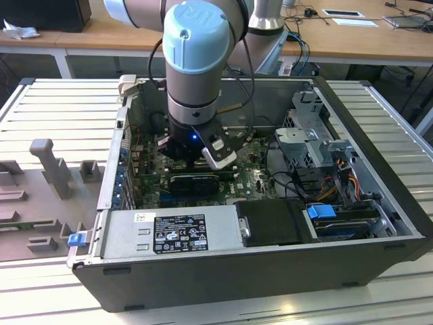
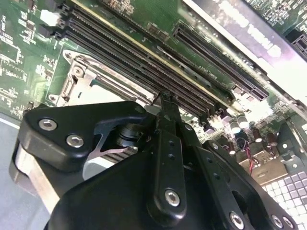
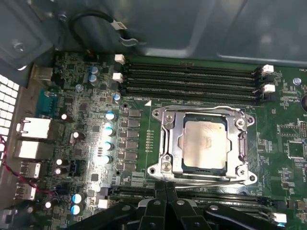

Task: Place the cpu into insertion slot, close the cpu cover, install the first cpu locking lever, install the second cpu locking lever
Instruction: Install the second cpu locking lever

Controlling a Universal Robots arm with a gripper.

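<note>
The cpu [image 3: 203,143], a pale square chip, lies flat in the insertion slot [image 3: 201,169], whose dark rim shows around it. Over it the silver cpu cover [image 3: 169,139] lies folded down, its window framing the chip. A thin metal lever [image 3: 216,178] runs along the socket edge closest to my fingers. My gripper [image 3: 166,186] is shut, its black tips pressed together and touching that edge at the socket's corner. In the second wrist view the gripper [image 2: 166,101] stands just beside the socket frame [image 2: 84,79]. In the exterior view the gripper [image 1: 192,154] reaches down into the open computer case.
Long black memory slots [image 3: 192,79] lie beyond the socket and more [image 2: 216,62] run close to the fingers. The case holds a power supply [image 1: 179,233], a graphics card [image 1: 196,181] and a drive cage [image 1: 318,135]. Its metal walls [image 1: 111,176] ring the board.
</note>
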